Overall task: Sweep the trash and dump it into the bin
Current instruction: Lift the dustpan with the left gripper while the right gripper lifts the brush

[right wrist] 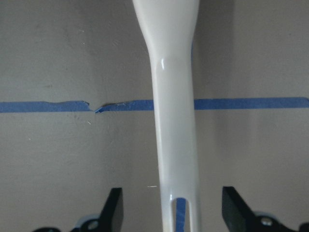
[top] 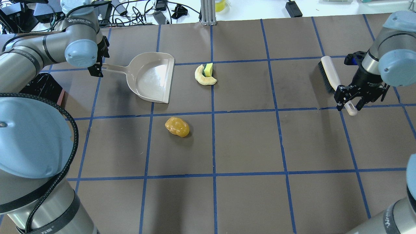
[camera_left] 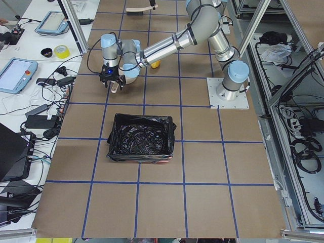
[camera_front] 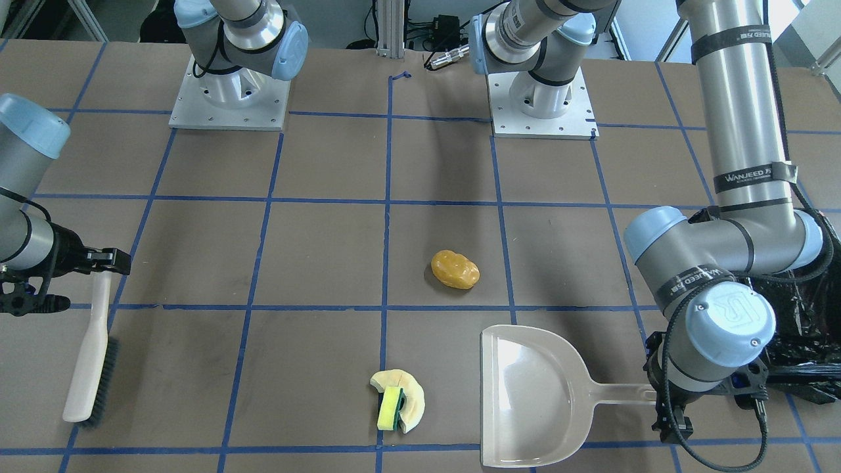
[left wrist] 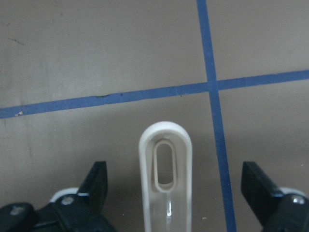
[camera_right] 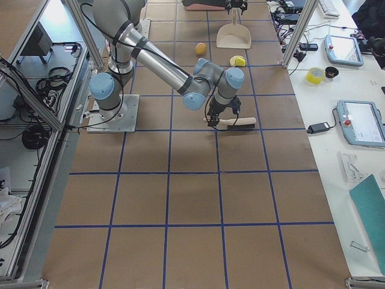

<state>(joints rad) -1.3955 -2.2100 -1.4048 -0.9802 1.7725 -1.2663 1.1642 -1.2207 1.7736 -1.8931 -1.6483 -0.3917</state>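
Left of the left claw [left wrist: 174,169] sat the black-bagged, seemingly pink bin [camera_left: 142,137]. That claw gaped empty astride the beige plastic dustpan [top: 152,78] handle, poised to grip; rightward lay the glossy orange lump [top: 177,126], pale crescent piece [top: 204,79] and yellow-green sponge block [top: 208,69]. The right claw [right wrist: 172,193] gaped likewise astride the cream hand brush [top: 329,73].

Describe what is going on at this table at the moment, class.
The robot is poised to start sweeping. The left end effector hangs open astride the handle of the beige plastic dustpan; the right end effector hangs open astride the handle of the cream hand brush. Nothing is gripped. The glossy orange-yellow lump, pale beige crescent piece and small yellow-and-green sponge block lie unswept on the brown table. The rectangular bin lined with a black bag sits at the robot's left.
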